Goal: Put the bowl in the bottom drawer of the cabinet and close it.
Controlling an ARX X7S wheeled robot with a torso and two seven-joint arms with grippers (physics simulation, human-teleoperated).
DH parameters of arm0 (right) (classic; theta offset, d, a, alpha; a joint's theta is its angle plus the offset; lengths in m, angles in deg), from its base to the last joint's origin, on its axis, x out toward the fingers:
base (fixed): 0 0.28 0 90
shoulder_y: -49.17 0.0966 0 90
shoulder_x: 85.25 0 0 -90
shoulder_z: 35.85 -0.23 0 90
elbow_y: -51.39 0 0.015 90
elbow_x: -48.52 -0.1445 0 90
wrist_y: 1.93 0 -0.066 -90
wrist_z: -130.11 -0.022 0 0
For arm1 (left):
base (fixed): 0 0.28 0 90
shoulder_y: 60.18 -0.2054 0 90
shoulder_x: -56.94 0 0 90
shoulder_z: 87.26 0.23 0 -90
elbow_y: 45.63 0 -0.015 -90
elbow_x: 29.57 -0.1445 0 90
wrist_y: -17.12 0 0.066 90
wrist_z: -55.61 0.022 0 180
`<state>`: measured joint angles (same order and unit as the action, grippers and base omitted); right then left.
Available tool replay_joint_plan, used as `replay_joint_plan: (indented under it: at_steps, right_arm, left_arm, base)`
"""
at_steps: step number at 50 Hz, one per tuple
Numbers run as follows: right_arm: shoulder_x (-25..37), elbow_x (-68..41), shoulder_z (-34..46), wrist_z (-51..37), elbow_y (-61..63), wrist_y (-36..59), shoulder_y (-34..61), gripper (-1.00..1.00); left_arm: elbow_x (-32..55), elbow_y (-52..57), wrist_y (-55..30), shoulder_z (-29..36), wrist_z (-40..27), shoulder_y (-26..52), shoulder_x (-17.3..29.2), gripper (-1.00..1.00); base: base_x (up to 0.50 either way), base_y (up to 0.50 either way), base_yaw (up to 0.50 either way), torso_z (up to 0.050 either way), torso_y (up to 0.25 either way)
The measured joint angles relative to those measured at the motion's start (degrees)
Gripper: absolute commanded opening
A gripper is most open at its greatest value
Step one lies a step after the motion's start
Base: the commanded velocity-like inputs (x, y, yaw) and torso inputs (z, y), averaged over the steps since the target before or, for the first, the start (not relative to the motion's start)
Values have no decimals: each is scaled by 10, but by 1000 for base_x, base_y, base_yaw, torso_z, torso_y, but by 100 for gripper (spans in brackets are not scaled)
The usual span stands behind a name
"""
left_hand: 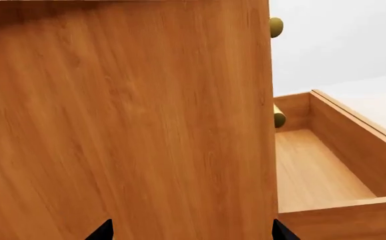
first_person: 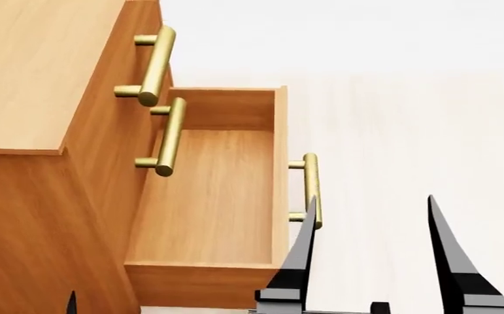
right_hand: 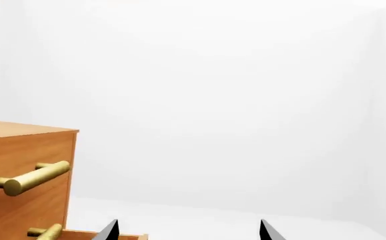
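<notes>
Bowl: none is seen in any of the three views, so its place cannot be told. The bottom drawer (first_person: 212,196) is shown pulled well out of the cabinet (first_person: 34,78) in the head view, occupying the middle of the frame, and its wooden floor is seen bare. Its brass handle (first_person: 311,190) is seen on the drawer front, right of centre. Two upper handles (first_person: 157,65) (first_person: 170,136) are seen on the cabinet front, at upper left and just below it.

The right gripper (first_person: 369,252) is found at the lower right of the head view, with its two black fingers (first_person: 448,252) spread well apart and nothing between them; the nearer finger is drawn just beside the drawer handle in the picture, though contact cannot be judged. In the right wrist view only the two fingertips are caught at the bottom edge, wide apart.

The left gripper (left_hand: 193,231) is glimpsed in the left wrist view as two dark tips at the bottom edge, set wide apart, facing the cabinet's side panel (left_hand: 126,120). The open drawer (left_hand: 326,170) is seen at the right of that frame.
</notes>
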<state>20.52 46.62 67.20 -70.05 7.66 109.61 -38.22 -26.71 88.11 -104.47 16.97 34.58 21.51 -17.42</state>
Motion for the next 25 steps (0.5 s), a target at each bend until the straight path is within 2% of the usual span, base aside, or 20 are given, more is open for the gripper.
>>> replay_joint_plan:
  at_steps: [18, 25]
  right_arm:
    - [6, -6, 2, -8, -1, 2, 0, 100]
    - [4, -14, 2, -7, -1, 28, 21, 100]
  left_arm:
    - [5, -6, 5, 4, -6, 0, 4, 100]
    - [15, -9, 15, -1, -7, -3, 3, 100]
  base:
    - [0, 0, 0, 32, -225]
    - [0, 0, 0, 4, -23]
